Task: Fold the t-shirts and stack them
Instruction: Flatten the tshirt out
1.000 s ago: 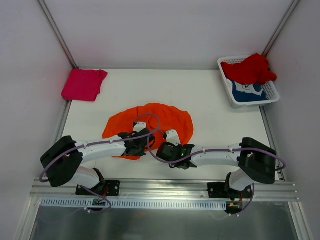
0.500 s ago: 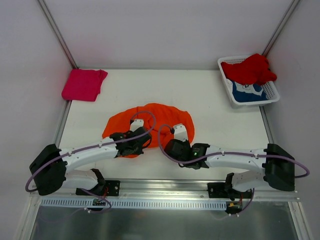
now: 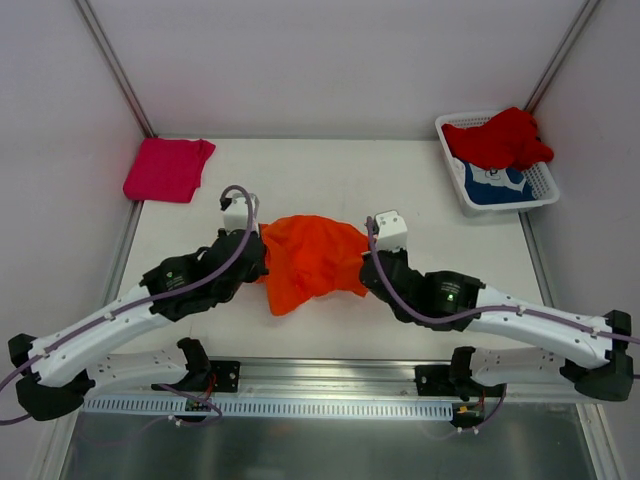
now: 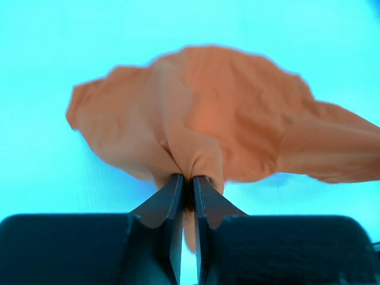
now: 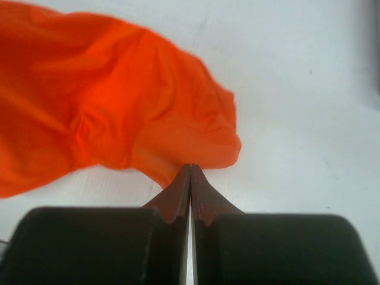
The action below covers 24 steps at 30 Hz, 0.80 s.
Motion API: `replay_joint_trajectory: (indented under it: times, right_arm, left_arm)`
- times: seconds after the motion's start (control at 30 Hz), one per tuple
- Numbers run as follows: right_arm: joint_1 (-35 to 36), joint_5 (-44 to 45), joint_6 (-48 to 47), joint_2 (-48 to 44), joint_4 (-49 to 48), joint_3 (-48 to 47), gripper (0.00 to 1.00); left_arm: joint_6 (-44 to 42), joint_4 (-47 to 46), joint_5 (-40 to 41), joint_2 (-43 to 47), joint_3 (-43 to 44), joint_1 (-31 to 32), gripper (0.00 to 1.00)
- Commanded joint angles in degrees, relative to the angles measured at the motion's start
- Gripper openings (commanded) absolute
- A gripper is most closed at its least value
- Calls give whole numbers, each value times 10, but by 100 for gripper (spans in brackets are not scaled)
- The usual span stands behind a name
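Observation:
The bright orange t-shirt (image 3: 312,258) hangs bunched between my two grippers above the middle of the table. My left gripper (image 3: 258,256) is shut on its left edge; in the left wrist view the cloth (image 4: 231,130) is pinched between the jaws (image 4: 187,181). My right gripper (image 3: 368,268) is shut on its right edge; the cloth (image 5: 107,113) also shows in the right wrist view, pinched at the jaw tips (image 5: 190,169). The magenta-pink t-shirt (image 3: 168,167) lies folded at the far left corner. The red t-shirt (image 3: 500,138) lies on the blue t-shirt with white print (image 3: 497,185) in the basket.
The white lattice basket (image 3: 545,190) stands at the far right corner. A metal rail (image 3: 330,378) runs along the near edge by the arm bases. White walls enclose the table on the left, back and right.
Both arms have stretched away from the near edge and lifted the orange t-shirt off the table. It was spread flat; now it hangs bunched between the two grippers.

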<state>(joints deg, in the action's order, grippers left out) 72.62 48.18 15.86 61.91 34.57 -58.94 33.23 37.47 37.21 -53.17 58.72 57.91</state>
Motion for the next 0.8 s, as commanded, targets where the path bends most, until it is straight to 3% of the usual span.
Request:
replay_joint_trajectory:
  times: [0.0, 0.5, 0.77]
  right_arm:
    - [-2, 75, -75, -41, 27, -48, 0]
    - [-27, 221, -253, -185, 13, -130, 0]
    - [-31, 180, -213, -169, 19, -94, 0]
  left_arm:
    - [-58, 27, 94, 46, 46, 18, 0]
    - [-192, 40, 210, 160, 203, 18, 0]
    - [-200, 42, 226, 157, 198, 18, 0]
